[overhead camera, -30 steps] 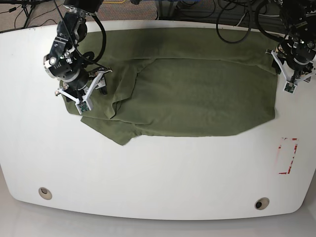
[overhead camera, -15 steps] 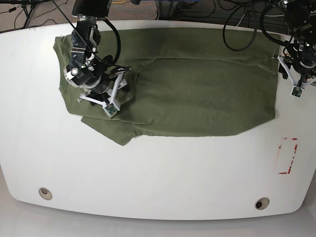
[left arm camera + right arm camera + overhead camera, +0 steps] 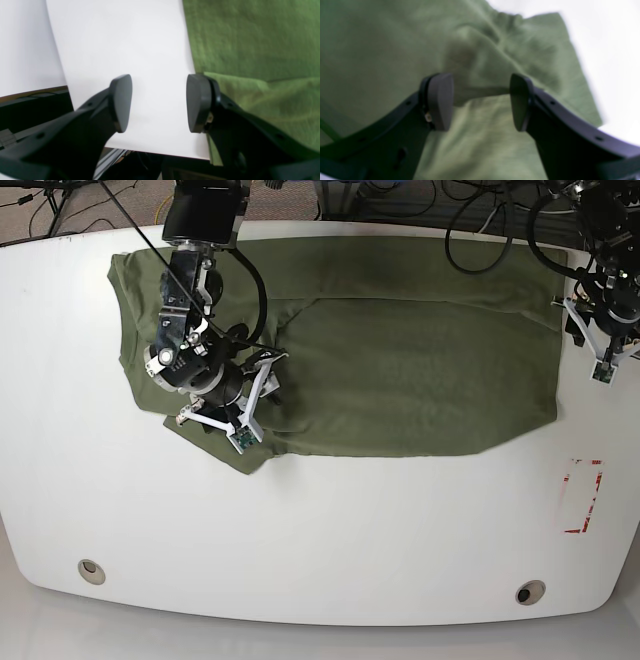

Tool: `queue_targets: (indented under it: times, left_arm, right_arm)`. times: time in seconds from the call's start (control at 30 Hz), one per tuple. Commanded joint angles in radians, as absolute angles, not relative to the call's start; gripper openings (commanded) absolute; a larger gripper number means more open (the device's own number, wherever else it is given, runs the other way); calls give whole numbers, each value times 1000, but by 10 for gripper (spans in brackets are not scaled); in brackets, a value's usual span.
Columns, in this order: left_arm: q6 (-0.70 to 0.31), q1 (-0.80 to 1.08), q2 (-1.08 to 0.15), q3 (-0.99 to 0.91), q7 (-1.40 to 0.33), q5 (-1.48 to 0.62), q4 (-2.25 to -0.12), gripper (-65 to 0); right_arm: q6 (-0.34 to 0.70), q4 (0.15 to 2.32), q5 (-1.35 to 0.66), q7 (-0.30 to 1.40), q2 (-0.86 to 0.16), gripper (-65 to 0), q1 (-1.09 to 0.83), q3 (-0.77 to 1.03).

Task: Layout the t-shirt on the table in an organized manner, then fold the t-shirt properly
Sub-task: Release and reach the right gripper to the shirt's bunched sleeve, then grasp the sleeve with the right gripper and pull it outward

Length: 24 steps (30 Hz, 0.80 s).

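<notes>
Olive-green t-shirt (image 3: 400,370), plain, no print, lies spread across the upper half of the counter (image 3: 320,530), long axis running 9 to 3 o'clock. Right part mostly flat, straight edge at 3 o'clock, small notch at its lower corner. A fold line runs along the 12 o'clock side. Left part is rumpled: a sleeve flap sits at 10 o'clock, a pointed corner pokes out toward 7 o'clock, creases between them. Counter is glossy white with rounded corners, two round grommet holes near the 6 o'clock edge, and a red-and-white tape rectangle at 4 o'clock.
</notes>
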<state>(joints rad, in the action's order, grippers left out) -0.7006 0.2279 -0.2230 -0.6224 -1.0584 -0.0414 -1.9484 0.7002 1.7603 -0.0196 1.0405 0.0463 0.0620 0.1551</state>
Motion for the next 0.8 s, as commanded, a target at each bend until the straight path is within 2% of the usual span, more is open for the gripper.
queue_targets:
  times: [0.0, 0.17, 0.33, 0.77]
  left_arm:
    - [-698, 199, -240, -631, -1040, -41, -1966, -325]
    - [-698, 154, -240, -633, -1041, -41, -1966, -325]
    - [-698, 130, -240, -628, -1041, -41, -1965, -325]
    - [-698, 125, -237, -627, -1041, -39, -1965, -325]
  right_arm:
    - [698, 1778, -24, 1023, -12, -314, 105, 203]
    - [698, 1678, -24, 1023, -47, -312, 182, 366]
    - [698, 1529, -31, 1018, -93, -312, 262, 455]
    - [698, 1262, -25, 886, -136, -312, 360, 469]
